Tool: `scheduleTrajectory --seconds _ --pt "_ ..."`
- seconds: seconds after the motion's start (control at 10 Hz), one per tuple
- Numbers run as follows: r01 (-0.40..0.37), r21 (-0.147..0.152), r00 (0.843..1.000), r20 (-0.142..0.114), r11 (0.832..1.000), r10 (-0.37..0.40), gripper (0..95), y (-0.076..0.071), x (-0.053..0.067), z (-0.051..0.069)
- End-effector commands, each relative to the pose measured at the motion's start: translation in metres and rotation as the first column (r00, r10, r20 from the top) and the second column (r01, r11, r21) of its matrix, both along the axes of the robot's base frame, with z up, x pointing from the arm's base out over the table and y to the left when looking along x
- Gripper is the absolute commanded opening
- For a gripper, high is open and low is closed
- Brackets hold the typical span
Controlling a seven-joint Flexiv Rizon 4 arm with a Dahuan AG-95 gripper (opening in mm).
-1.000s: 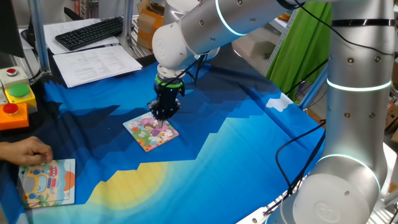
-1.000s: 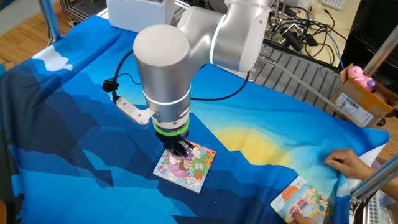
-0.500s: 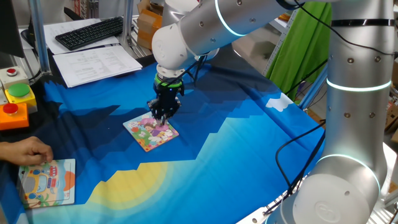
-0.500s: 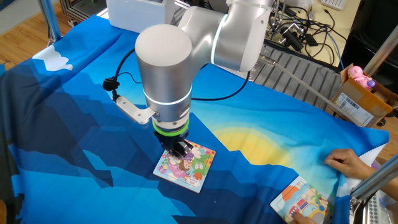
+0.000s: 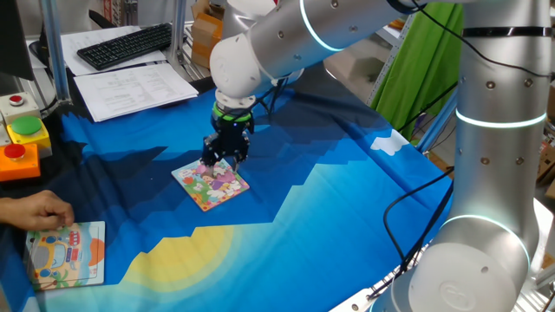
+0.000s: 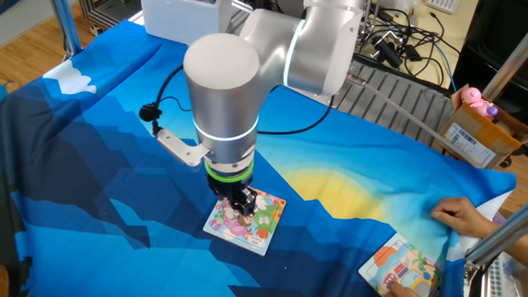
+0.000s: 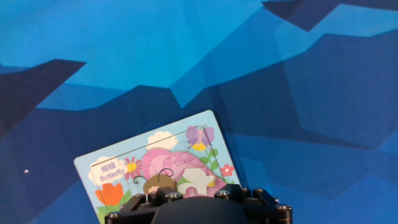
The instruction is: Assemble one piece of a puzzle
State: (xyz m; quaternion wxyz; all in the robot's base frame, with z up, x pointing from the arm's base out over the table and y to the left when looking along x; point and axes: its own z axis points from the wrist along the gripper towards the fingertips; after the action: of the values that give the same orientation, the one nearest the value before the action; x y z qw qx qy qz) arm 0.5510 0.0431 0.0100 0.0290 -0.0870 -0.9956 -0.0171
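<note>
The puzzle (image 5: 211,183) is a small square board with a pink and green cartoon picture, lying flat on the blue cloth; it also shows in the other fixed view (image 6: 247,219) and the hand view (image 7: 155,162). The piece (image 7: 198,180), pinkish-white, lies on the board's picture close below the hand. My gripper (image 5: 223,159) hangs just above the board's far edge with its jaws apart and nothing in them; it also shows in the other fixed view (image 6: 242,202). In the hand view only the gripper's black body shows; the fingertips are out of frame.
A similar-sized pale blue and orange board (image 5: 67,252) lies at the cloth's edge under a person's hand (image 5: 35,210). A button box (image 5: 22,139), papers (image 5: 134,87) and a keyboard (image 5: 126,45) stand beyond the cloth. A cardboard box (image 6: 478,132) sits off the table.
My gripper has risen a little off the puzzle and shifted slightly sideways. The piece stays on the board. The person's hand has not moved.
</note>
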Motion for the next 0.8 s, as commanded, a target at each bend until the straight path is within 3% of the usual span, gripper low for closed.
scheduleTrajectory --seconds 0.1,0.8 --pt "0.0 -0.003 1.0 0.005 1.0 0.0 57.0 0.0002 0.0004 -0.0008" --pt "-0.004 -0.004 1.0 0.015 1.0 0.004 57.0 -0.0011 0.0054 -0.0053"
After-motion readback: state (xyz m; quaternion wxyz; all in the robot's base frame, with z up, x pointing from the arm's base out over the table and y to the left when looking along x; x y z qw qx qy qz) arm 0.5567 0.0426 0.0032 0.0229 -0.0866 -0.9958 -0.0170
